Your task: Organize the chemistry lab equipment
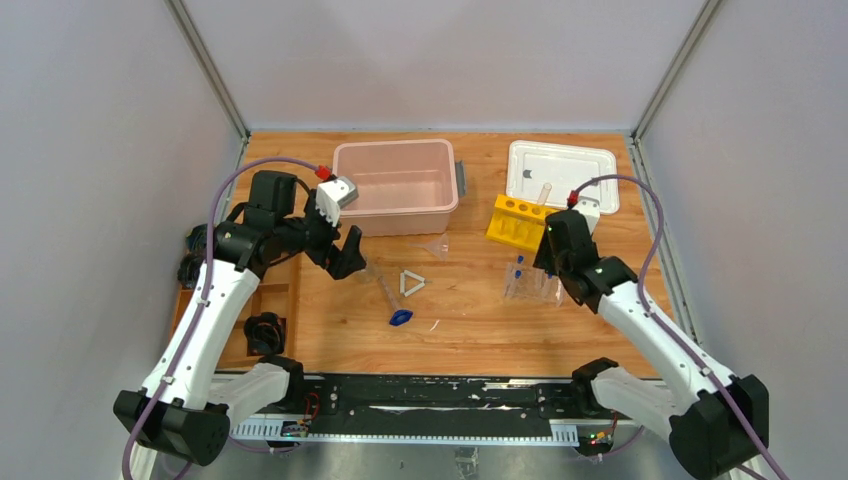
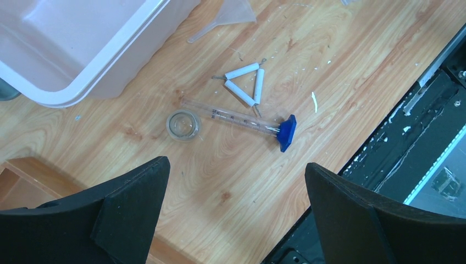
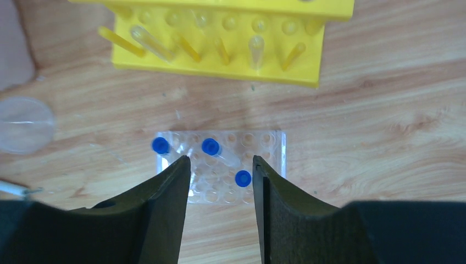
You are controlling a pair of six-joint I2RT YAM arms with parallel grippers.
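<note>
Blue-capped tubes (image 3: 210, 146) stand in the clear rack (image 3: 269, 141) under the right gripper (image 3: 221, 163), jaws parted, empty; left gripper (image 2: 236, 166) spread wide, likewise empty.

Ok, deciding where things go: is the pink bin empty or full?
Empty: the top view shows only bare floor inside the pink bin.

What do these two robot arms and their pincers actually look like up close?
The left arm and right arm have white shells between black joints, on black bases. A thin purple cable loops along each arm and ends in a red connector at the wrist. The left gripper and right gripper each have two broad, matte black, wedge-shaped fingers.
</note>
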